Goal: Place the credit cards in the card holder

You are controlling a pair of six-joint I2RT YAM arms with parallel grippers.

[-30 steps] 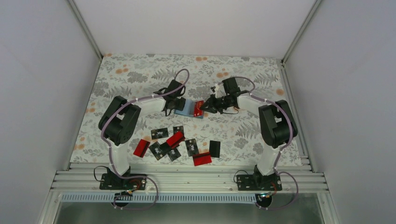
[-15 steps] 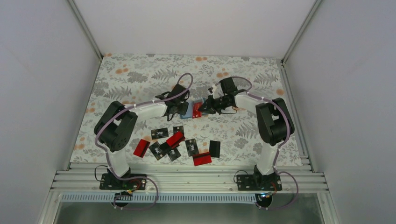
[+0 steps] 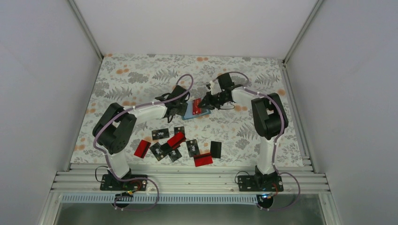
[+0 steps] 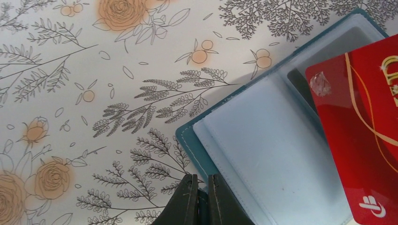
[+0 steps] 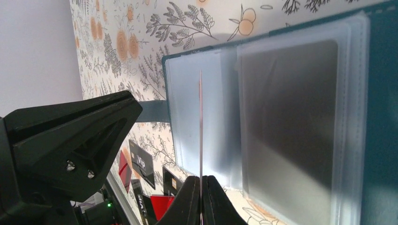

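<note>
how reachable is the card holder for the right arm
Probably yes: the card holder lies open, clamped in the left jaws, and the red card in the right jaws hangs over its clear sleeves.

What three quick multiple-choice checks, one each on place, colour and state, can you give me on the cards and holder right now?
1. The loose cards lie: A) beyond the card holder; B) on its near side; C) inside it.
2. The card in the right gripper is: A) black; B) teal; C) red.
3. The card holder is: A) folded shut; B) open, sleeves showing; C) standing on edge.
Key: 1 B, the overhead view puts them nearer than it; 2 C, the left wrist view shows it red; 3 B, clear sleeves face up.
</note>
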